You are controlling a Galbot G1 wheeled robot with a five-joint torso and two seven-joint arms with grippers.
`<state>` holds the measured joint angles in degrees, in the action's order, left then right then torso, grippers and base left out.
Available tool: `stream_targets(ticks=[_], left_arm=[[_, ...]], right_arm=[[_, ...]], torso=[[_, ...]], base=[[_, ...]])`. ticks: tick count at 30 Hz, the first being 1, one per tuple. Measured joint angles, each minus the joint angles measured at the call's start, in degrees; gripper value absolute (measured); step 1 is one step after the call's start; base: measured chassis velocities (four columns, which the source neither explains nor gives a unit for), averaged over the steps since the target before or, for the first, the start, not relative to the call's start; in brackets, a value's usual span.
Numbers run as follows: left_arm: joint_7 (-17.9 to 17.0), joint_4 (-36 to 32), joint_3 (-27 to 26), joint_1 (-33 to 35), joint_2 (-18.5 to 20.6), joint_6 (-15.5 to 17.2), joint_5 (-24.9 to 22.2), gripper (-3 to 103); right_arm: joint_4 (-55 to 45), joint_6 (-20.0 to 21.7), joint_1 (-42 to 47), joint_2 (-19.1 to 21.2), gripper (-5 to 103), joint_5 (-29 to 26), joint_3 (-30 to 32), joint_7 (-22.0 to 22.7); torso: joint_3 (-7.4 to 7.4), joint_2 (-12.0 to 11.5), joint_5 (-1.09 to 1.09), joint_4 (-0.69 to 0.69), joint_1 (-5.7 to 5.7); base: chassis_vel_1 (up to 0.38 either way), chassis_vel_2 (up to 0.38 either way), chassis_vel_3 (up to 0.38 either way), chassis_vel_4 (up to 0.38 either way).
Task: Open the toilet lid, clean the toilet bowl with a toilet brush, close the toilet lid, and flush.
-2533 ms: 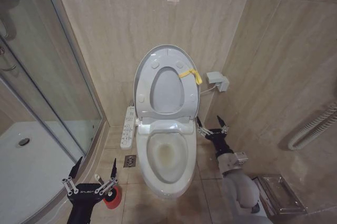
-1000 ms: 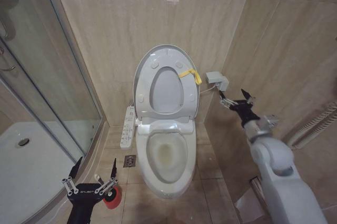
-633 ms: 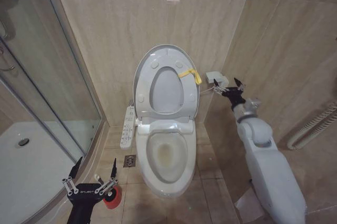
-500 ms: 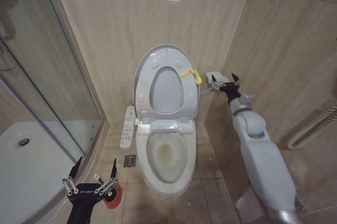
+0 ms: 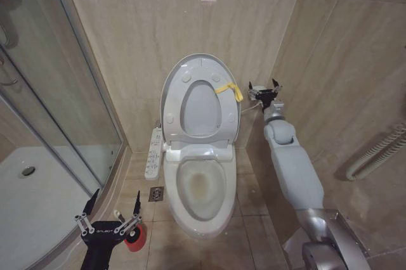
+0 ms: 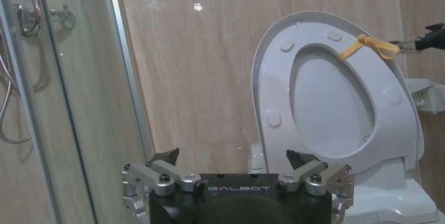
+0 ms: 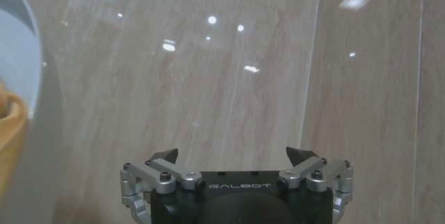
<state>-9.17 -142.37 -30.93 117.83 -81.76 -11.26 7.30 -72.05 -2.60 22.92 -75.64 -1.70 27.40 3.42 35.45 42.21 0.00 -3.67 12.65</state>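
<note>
the large pale bluish-white oval plastic toilet lid [image 5: 200,102] stands upright above the white ceramic toilet bowl [image 5: 202,189]. my right gripper [image 5: 263,87] hovers beside the lid's yellow tag [image 5: 229,90], jaws spread and empty. my left gripper [image 5: 108,214] waits low over the red cup holder [image 5: 135,236], jaws open, holding nothing.

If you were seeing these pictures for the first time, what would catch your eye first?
The toilet lid stands raised against the back wall, a yellow loop on its right edge, with the stained toilet bowl open below. The right tool reaches up beside that loop, open. The left tool waits low, open, over a red cup.
</note>
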Motion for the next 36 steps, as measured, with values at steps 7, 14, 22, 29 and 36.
stream_targets(ticks=[7, 14, 22, 29, 36], left_arm=[[0.0, 0.0, 0.0, 0.0, 0.0, 0.0, 0.0, 100], [0.0, 0.0, 0.0, 0.0, 0.0, 0.0, 0.0, 100], [0.0, 0.0, 0.0, 0.0, 0.0, 0.0, 0.0, 100], [0.0, 0.0, 0.0, 0.0, 0.0, 0.0, 0.0, 100], [0.0, 0.0, 0.0, 0.0, 0.0, 0.0, 0.0, 100]], right_arm=[[5.1, -4.1, -3.2, -1.9, 100, 2.5, -1.4, 2.2], [10.5, -7.7, -6.2, -5.4, 100, 5.5, -2.6, 3.4], [9.6, -7.2, -6.7, -5.5, 100, 3.2, -6.1, 2.8], [-4.0, -2.2, 1.6, 1.3, 100, -5.8, -9.7, 1.3], [-25.3, 7.7, 17.6, 10.5, 100, -18.9, -6.6, 0.5]], torso=[[0.00, 0.0, 0.00, 0.00, 0.00], [0.00, 0.0, 0.00, 0.01, 0.00], [0.00, 0.0, -0.01, -0.01, 0.01], [-0.02, 0.0, 0.00, 0.02, -0.01], [-0.02, 0.0, 0.00, 0.02, -0.01]], base=[[0.000, 0.000, 0.000, 0.000], [0.000, 0.000, 0.000, 0.000], [0.000, 0.000, 0.000, 0.000], [0.000, 0.000, 0.000, 0.000], [0.000, 0.000, 0.000, 0.000]])
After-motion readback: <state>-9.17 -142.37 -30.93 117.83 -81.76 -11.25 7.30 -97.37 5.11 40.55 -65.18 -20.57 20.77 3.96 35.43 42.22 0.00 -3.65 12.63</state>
